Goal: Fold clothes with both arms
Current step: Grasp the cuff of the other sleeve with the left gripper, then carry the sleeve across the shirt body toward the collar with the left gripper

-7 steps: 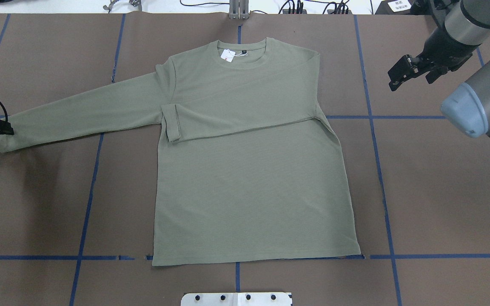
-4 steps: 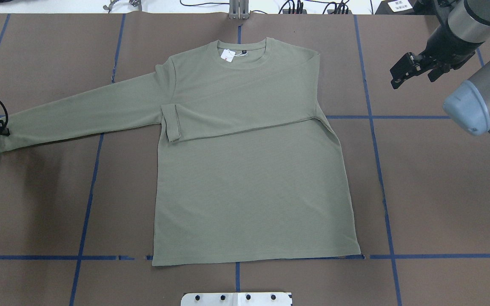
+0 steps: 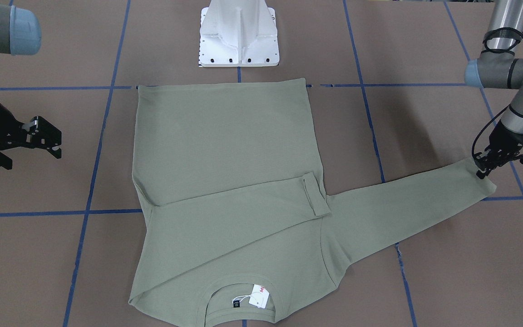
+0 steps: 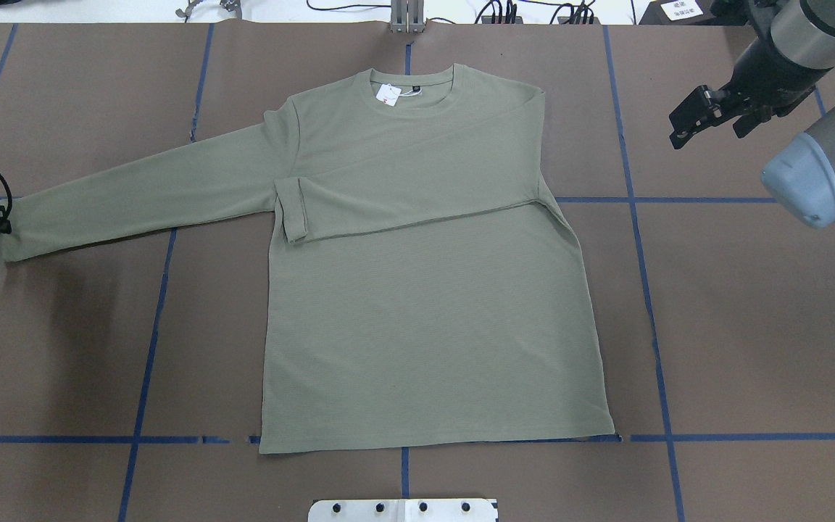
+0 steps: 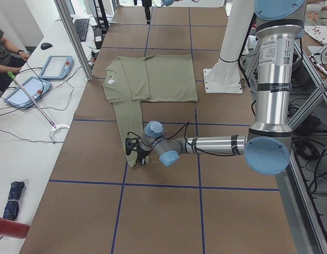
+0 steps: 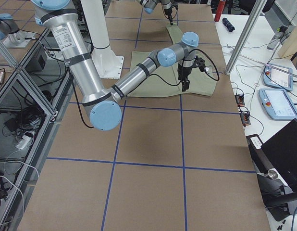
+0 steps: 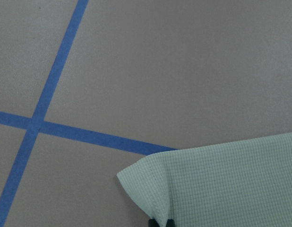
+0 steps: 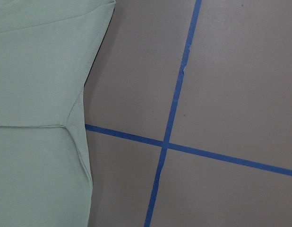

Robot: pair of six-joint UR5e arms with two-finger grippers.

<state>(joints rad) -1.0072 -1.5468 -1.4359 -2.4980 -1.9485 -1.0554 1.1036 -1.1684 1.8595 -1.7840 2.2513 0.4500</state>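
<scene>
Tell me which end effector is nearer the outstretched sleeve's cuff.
Left. The left end effector pinches the cuff; the right end effector hovers open beyond the opposite side of the shirt, touching nothing.

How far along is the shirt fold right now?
Done: the folded sleeve lies across the shirt at the chest. In hand: the left gripper pinches the cuff of the outstretched sleeve, while the right gripper hangs open, clear of the cloth. Left: fold that sleeve in, then the flat body.
</scene>
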